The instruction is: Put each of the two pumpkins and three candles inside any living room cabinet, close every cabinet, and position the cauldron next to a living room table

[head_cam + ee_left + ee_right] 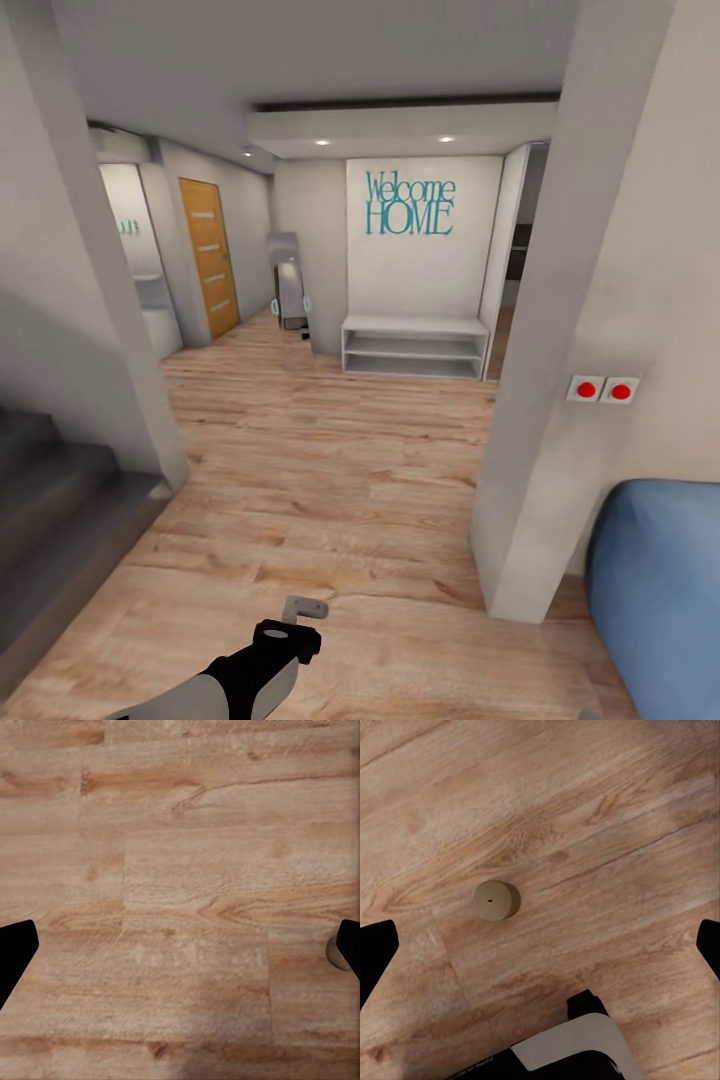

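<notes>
Head view: hallway with wood floor (330, 470), white open shelf bench (414, 346) under teal "Welcome HOME" lettering (410, 203), orange door (208, 257), two red wall switches (603, 389), blue cushion (655, 600) at the near corner, and the left arm with its left pincer (306, 606) low over the floor; whether that one is spread or pressed together cannot be told here. Right wrist view: right pincer (540, 945) spread wide, dark fingertips (375, 952) at both edges, one candle (496, 901) standing upright on the floor ahead of and between them, not touched. Left wrist view: left pincer (180, 949) spread wide over bare planks, a small beige cylinder (336, 952), likely a candle, just beside one fingertip.
</notes>
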